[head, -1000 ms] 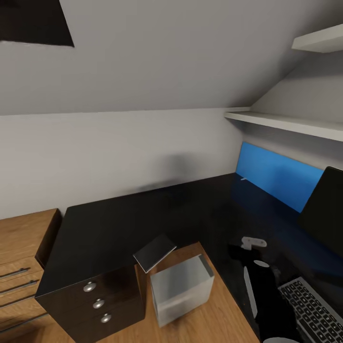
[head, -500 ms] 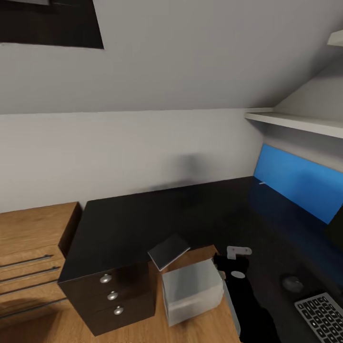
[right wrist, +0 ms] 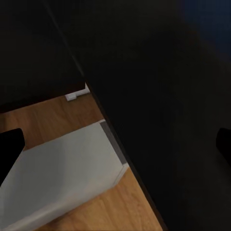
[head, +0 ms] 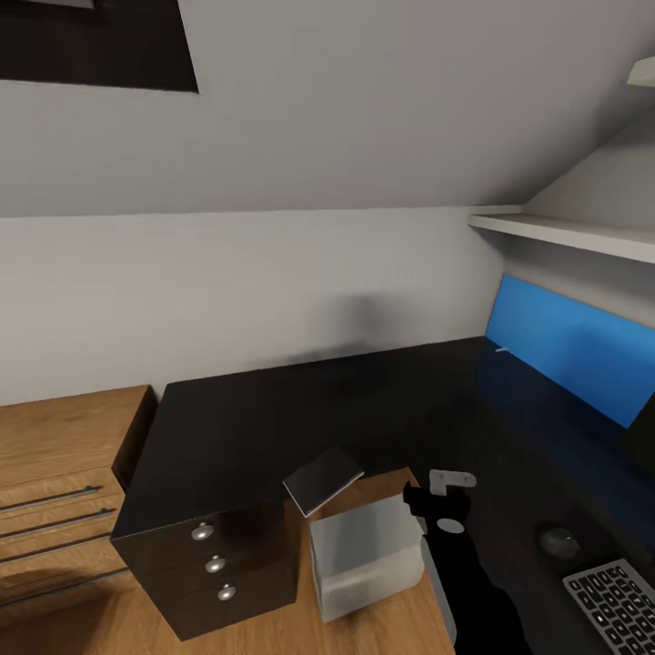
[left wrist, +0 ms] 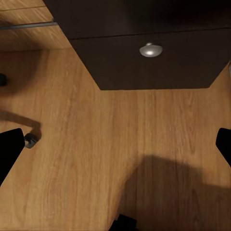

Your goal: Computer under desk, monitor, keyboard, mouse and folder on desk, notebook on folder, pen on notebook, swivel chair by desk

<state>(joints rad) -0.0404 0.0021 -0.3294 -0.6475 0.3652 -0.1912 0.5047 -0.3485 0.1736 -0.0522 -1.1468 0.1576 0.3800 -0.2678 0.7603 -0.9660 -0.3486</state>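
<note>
From the head camera, the right gripper (head: 440, 498) hangs over the inner edge of the black desk (head: 273, 418), with the light grey computer (head: 366, 553) on the wood floor (head: 273, 628) just below and to its left, partly out from the desk's corner rather than tucked under it. The notebook (head: 322, 478) lies tilted on the desk edge just left of the gripper, its long side running diagonally; the right arm is clearly the nearer one. Further right lie the mouse (head: 557, 541) and the keyboard (head: 617, 605), with a dark corner of the monitor (head: 640, 435) at the frame's edge before the blue panel (head: 573, 350). The black drawer unit (head: 214, 569) stands beside an oak dresser (head: 59, 491), under a sloped grey ceiling. In the left wrist view, the left gripper (left wrist: 115, 147) looks down at bare floor near a drawer knob (left wrist: 150, 49), its dark fingertips (left wrist: 9, 147) spread wide with nothing between. In the right wrist view, the right gripper's fingertips (right wrist: 9, 144) likewise stand wide apart and empty, above the computer's top and the desk edge.
</note>
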